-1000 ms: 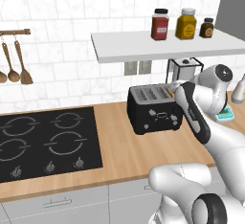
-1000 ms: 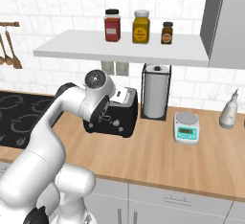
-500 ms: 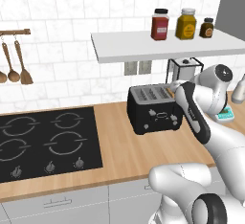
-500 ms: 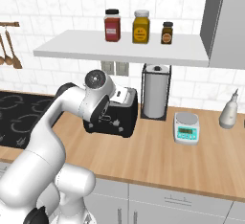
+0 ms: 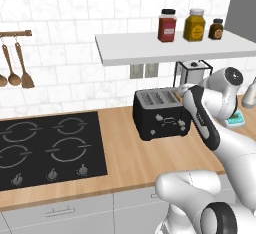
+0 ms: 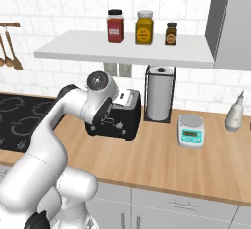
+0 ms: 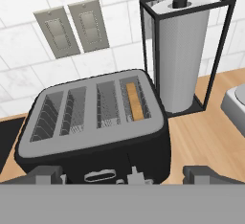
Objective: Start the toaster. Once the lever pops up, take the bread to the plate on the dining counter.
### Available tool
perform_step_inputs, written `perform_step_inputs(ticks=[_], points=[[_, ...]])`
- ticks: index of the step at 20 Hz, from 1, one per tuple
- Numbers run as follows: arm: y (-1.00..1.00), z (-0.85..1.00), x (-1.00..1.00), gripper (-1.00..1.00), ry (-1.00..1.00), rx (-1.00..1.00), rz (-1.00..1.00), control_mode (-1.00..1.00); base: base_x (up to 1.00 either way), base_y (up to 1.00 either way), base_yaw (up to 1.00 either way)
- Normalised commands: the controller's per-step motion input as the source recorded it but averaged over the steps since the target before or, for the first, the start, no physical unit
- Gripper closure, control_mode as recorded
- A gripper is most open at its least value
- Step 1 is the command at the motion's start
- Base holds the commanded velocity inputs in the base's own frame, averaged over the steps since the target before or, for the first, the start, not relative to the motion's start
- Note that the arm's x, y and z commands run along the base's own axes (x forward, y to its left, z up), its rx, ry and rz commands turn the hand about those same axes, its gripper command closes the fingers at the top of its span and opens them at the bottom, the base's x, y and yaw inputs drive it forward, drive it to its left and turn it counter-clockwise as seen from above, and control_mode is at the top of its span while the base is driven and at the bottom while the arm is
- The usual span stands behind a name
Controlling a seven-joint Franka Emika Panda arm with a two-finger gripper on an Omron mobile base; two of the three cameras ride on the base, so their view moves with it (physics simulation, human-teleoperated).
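So the black boxy four-slot toaster [image 7: 93, 127] sits on the light-wood wall counter [image 5: 135, 158], just left of the paper towel roll in its black wire stand [image 7: 181, 55]. The light-brown bread slice [image 7: 134, 101] stands on edge down in the rightmost slot, only its top edge showing. The two-finger gripper [image 7: 125, 174] hangs just in front of the toaster's front face, fingers spread wide on either side of the levers, holding nothing. Two grey wall sockets [image 7: 72, 28] sit on the tiles behind.
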Motion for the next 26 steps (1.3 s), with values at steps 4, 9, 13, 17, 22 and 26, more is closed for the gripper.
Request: perform_step_inputs(ticks=[4, 9, 13, 17, 22, 26], points=[[0.0, 0.0, 0.0, -1.0, 0.0, 0.0, 0.0, -1.0, 0.0, 0.0, 0.0], [0.0, 0.0, 0.0, -1.0, 0.0, 0.0, 0.0, -1.0, 0.0, 0.0, 0.0], [0.0, 0.0, 0.0, -1.0, 0.0, 0.0, 0.0, -1.0, 0.0, 0.0, 0.0], [0.0, 0.0, 0.0, -1.0, 0.0, 0.0, 0.0, -1.0, 0.0, 0.0, 0.0], [0.0, 0.0, 0.0, -1.0, 0.0, 0.0, 0.0, -1.0, 0.0, 0.0, 0.0], [0.0, 0.0, 0.0, -1.0, 0.0, 0.0, 0.0, -1.0, 0.0, 0.0, 0.0]])
